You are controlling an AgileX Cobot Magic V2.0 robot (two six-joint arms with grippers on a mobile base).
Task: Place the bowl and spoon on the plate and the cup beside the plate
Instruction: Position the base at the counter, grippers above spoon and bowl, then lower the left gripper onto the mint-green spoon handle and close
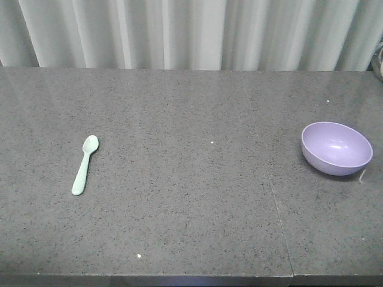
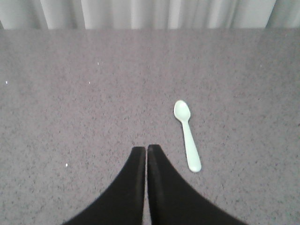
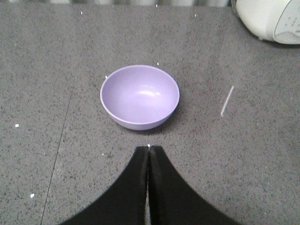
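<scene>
Nearest, the left hand is closed tight, holding nothing, over the grey speckled worktop. The spoon lies apart from it at 1 o'clock, scoop pointing away. The right hand is likewise pressed together and empty. The bowl stands upright at its 12 o'clock; a pale curtain hangs farthest back

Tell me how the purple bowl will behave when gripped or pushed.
The bowl looks like smooth plastic, so probably light and stiff. Its rounded underside and glossy wall suggest it may rock or slide on the table if pushed. A rim pinch would likely hold better than squeezing the curved outside.
</scene>
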